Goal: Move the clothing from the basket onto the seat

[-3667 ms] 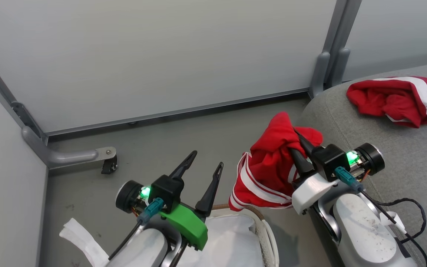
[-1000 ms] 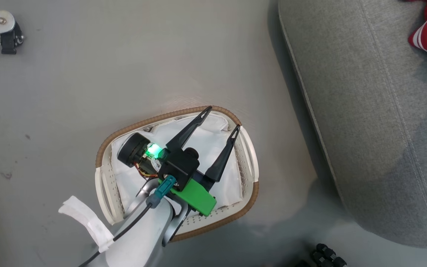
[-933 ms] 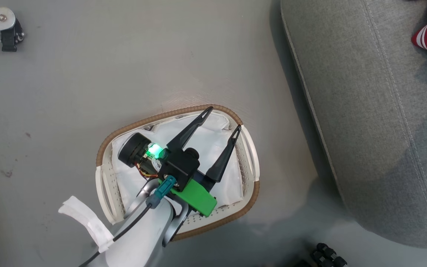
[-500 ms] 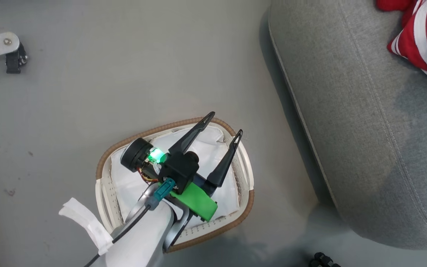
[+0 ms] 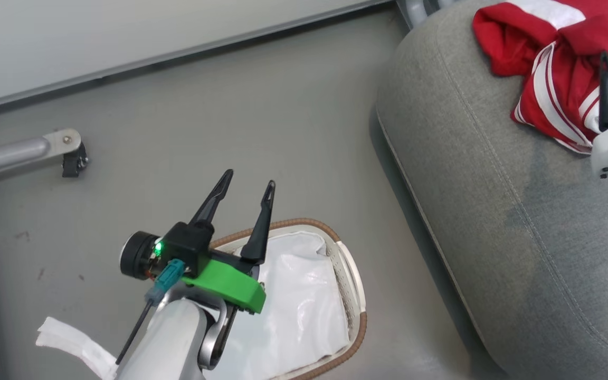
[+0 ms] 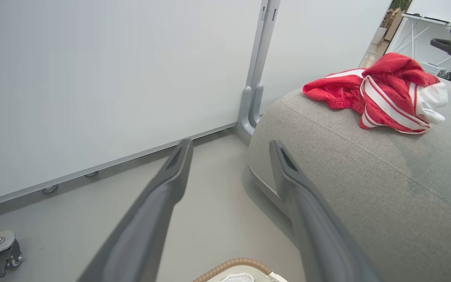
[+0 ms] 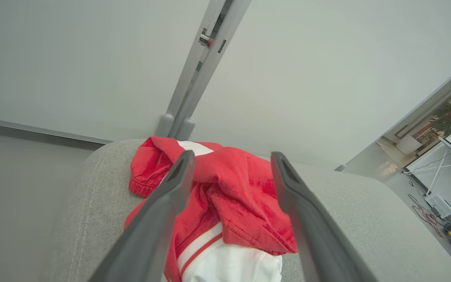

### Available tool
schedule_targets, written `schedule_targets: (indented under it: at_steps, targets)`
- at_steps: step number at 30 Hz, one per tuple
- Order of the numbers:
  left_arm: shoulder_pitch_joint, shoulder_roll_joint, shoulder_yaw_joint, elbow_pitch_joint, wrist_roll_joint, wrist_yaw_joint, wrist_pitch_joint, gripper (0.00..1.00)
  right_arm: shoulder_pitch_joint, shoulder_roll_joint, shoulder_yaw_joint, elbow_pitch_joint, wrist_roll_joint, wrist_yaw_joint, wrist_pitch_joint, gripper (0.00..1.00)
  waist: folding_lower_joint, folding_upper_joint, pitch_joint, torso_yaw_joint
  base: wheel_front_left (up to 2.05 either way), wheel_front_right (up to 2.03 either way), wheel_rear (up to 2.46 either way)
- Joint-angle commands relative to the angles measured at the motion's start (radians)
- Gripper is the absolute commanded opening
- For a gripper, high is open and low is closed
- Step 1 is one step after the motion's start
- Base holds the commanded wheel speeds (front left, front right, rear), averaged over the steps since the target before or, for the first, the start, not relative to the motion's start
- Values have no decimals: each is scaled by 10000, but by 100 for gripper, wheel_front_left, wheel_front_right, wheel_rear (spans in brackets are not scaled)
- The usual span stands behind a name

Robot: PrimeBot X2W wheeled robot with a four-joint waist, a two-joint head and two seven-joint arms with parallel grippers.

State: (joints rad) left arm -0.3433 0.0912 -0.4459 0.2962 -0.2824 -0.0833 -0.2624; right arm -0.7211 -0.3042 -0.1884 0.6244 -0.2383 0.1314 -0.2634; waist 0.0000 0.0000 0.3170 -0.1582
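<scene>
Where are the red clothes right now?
The clothing lies heaped on the seat, at the upper right of the head view, near the wall post, with the open right gripper close by.

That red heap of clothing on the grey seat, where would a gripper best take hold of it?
Probably the raised, crumpled hump on top of the red clothing heap, coming from above. The folds stand up there, giving the fingers something to close on, while the edges lie flat against the grey seat. The right gripper hangs open close by.
</scene>
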Motion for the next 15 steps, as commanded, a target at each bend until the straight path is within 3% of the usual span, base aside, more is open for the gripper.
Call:
schedule_targets:
  at_steps: [1,15]
  targets:
    - [291,-9,192,19,-69,79,-36,100,156,129,97,-19,51,-14,-19,100,0,0,-978,316,0,0,0]
    - [2233,-247,2950,164,-194,444,-23,100,2134,2256,1135,-784,1374,-14,-19,100,0,0,-2316,1499,0,0,0]
